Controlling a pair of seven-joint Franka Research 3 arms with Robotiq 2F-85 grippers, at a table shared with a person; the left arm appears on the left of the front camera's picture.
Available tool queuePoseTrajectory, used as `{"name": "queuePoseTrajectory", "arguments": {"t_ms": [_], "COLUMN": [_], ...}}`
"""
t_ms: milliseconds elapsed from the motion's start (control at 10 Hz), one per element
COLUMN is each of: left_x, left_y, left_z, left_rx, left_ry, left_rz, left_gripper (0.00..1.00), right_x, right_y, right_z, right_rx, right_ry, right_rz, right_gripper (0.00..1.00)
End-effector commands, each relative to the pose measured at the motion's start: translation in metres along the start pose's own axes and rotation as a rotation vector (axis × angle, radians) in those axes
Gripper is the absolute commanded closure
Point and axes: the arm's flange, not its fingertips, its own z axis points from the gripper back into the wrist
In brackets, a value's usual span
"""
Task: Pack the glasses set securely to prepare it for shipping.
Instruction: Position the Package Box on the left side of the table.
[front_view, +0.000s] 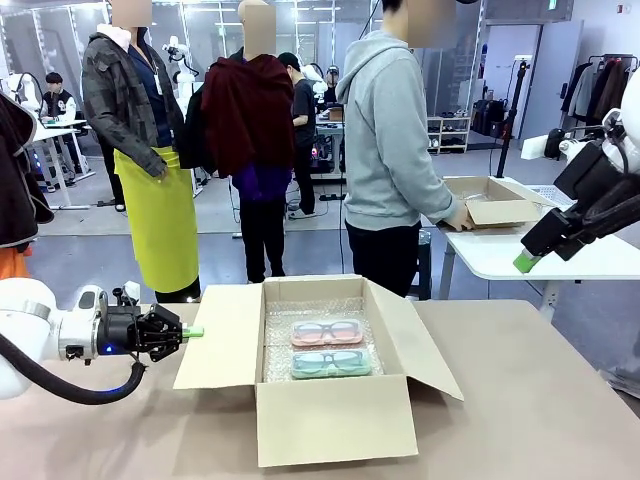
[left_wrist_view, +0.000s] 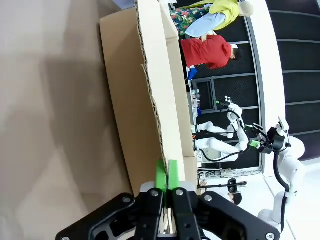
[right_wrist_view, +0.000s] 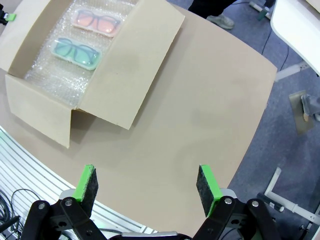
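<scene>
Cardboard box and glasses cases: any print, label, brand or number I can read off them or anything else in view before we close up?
None can be read.
Cardboard box: plain brown walls and flaps, no print or label showing.
Pink glasses case and mint green glasses case: no lettering visible through the clear tops.
Green sign high on the far wall: too small and blurred to read.

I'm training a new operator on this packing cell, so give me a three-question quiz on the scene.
1. True or false: both glasses cases lie inside the cardboard box.
2. Which case lies nearer the robot: (a) pink case or (b) mint case?
3. Fill in: the left gripper has its jaws ____ at the box's left flap; the right gripper is open.

Key: 1 true; 2 b; 3 shut.
</scene>
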Motion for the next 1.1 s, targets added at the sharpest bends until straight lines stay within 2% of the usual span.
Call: {"name": "queuePoseTrajectory", "arguments": {"t_ms": [0, 700, 1000], "left_x": [-0.006, 0.000, 0.014], "left_y": [0.002, 0.001, 0.002], "left_z": [-0.007, -0.001, 0.034], "left_rx": [0.012, 0.002, -0.041], "left_ry": [0.017, 0.002, 0.059], "left_rz": [0.019, 0.001, 0.006], "left_gripper": [1.00, 0.98, 0.98], "right_x": [0.001, 0.001, 0.001], "right_y": [0.001, 0.001, 0.001], "right_z": [0.001, 0.001, 0.001], "right_rx": [-0.010, -0.010, -0.010], "right_ry": [0.000, 0.000, 0.000], "right_rz": [-0.006, -0.006, -0.006], "right_gripper": [0.00, 0.00, 0.00]}}
